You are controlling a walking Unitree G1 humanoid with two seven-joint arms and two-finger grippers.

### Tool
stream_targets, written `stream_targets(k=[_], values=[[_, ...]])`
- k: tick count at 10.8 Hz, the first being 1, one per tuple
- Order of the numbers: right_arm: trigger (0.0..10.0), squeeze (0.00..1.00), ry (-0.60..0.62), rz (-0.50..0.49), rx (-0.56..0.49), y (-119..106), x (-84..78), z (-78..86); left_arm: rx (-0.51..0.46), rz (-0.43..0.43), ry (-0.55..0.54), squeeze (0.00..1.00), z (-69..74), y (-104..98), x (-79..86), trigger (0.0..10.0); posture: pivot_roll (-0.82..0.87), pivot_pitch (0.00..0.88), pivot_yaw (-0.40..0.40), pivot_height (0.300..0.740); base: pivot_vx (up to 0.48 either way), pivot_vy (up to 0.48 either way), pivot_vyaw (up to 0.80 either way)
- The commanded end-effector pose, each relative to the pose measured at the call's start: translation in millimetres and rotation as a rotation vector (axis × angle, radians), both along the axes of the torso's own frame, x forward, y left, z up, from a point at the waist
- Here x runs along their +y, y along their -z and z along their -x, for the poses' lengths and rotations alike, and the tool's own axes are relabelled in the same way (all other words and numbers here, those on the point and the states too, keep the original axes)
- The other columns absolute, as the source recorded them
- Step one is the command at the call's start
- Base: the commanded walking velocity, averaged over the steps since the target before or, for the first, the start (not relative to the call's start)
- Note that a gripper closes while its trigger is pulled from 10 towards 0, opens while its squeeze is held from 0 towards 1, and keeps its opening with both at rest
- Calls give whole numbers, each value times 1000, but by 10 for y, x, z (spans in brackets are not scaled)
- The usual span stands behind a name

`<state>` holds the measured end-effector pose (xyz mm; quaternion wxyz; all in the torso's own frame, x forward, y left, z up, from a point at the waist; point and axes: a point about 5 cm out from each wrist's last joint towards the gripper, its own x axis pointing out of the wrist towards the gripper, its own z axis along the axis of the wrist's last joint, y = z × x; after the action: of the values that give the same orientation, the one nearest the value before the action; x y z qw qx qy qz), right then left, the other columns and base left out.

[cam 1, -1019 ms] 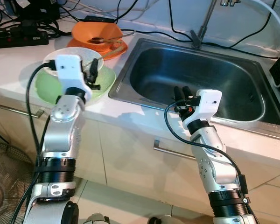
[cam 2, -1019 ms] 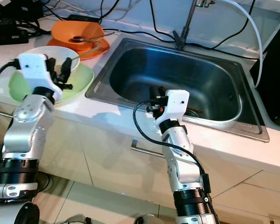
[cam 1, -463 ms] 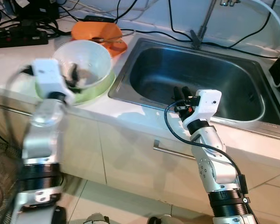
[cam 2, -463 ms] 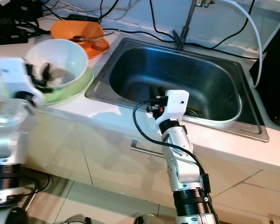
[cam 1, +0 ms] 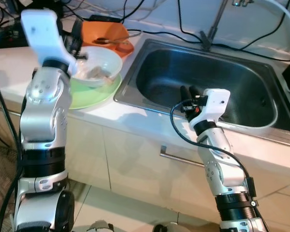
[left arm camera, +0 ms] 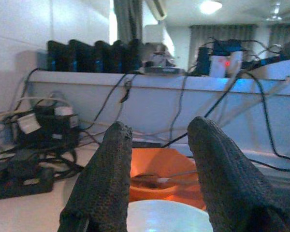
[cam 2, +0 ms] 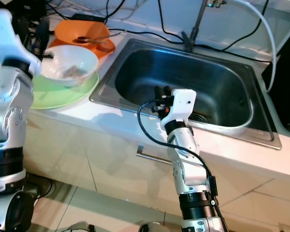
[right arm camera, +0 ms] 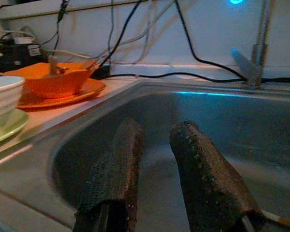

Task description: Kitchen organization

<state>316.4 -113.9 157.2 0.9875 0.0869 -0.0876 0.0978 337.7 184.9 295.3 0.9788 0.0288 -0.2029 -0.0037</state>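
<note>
Left gripper spread, empty, raised beside white bowl on green plate. Right gripper slightly parted over sink. Probably mid dish-sorting; next: regrasp bowl rim.

1. The steel sink basin lies open; the right gripper hovers over its near rim, fingers slightly parted around nothing.
2. The faucet stem and black cables crowd the sink's back edge.
3. Left of the sink, the white bowl on a green plate and an orange bowl fill the counter.
4. The raised left gripper, fingers apart, stands above the white bowl.
</note>
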Motion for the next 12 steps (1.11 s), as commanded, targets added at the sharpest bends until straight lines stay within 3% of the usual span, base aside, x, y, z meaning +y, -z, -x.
stream_targets(k=[1, 2, 3, 4, 5, 7, 8, 12], values=[[10000, 0, 17, -1, 12, 17, -40, -12, -45, -75, 52, 0, 59, -98, -114, 10000, 21, 44, -90, 719, 0, 0, 0], [10000, 0, 19, -2, 14, 21, -38, -11, -69, -124, 98, 0, 102, -125, -173, 10000, 21, 44, -87, 719, 0, 0, 0], [10000, 0, 18, -4, 17, 35, -31, -8, -109, -238, 159, 0, 158, -161, -267, 10000, 25, 43, -90, 719, 0, 0, 0], [10000, 0, 16, -6, 20, 47, -22, -12, -149, -445, 261, 0, 251, -120, -460, 10000, 27, 43, -92, 719, 0, 0, 0], [10000, 0, 16, -7, 22, 49, -23, -16, -149, -560, 327, 0, 302, -37, -573, 10000, 28, 43, -93, 719, 0, 0, 0], [10000, 0, 14, -9, 26, 62, -16, -18, -83, -857, 447, 0, 383, 343, -721, 10000, 28, 42, -94, 719, 0, 0, 0], [10000, 0, 14, -9, 27, 66, -16, -17, -69, -927, 459, 0, 394, 429, -722, 10000, 27, 41, -93, 719, 0, 0, 0], [10000, 0, 13, -9, 32, 82, -19, -16, -15, -1017, 381, 0, 344, 591, -563, 10000, 27, 44, -96, 719, 0, 0, 0]])
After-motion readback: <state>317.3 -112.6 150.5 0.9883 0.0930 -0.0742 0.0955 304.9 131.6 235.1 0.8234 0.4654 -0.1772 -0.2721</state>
